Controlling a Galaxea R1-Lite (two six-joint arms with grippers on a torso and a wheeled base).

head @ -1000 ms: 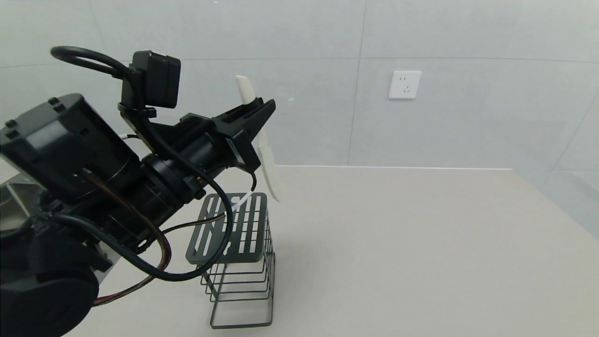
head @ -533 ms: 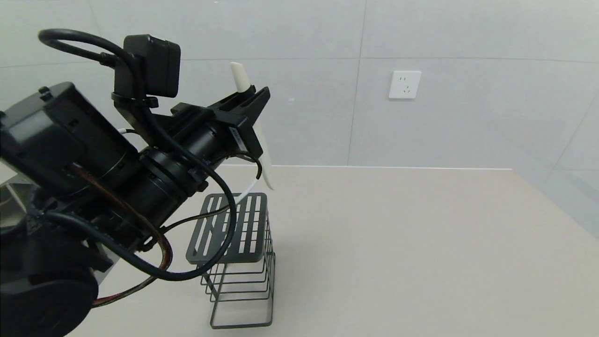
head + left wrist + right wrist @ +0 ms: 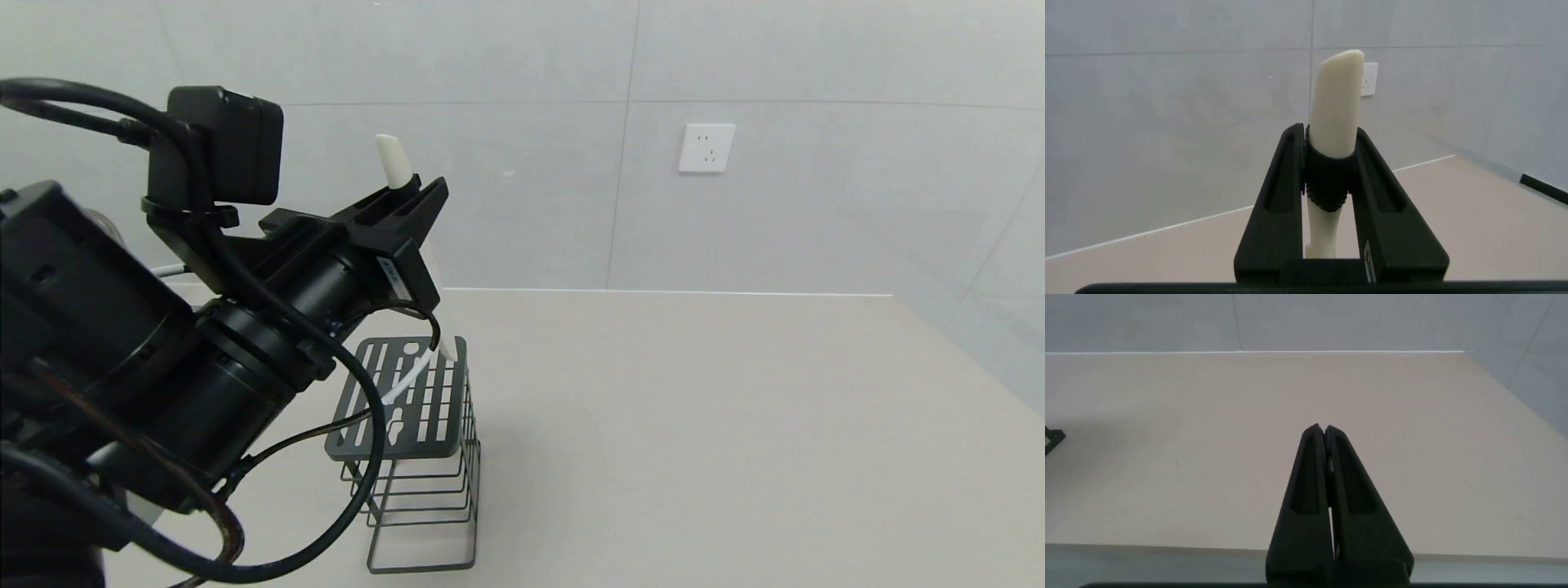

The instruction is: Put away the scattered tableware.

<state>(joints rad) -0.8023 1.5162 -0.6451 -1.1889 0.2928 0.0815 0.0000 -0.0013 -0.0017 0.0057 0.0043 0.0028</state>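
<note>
- Pinching a cream-white utensil (image 3: 390, 159) by its shaft, the left gripper (image 3: 420, 200) hangs over the far end of the dark wire rack (image 3: 408, 447).
- From the head view, the utensil stands nearly upright. Its lower tip is at the far right corner of the rack's slotted top, possibly just entering a slot.
- The left wrist view adds the grip itself: both fingers of the left gripper (image 3: 1331, 163) press against the utensil (image 3: 1337, 90), whose blunt upper end rises past them.
- The rack stands on the beige counter (image 3: 694, 425), well back from its right edge.
- The right gripper (image 3: 1324, 433) hovers above bare counter (image 3: 1208, 441), fingers pressed together and holding nothing.
</note>
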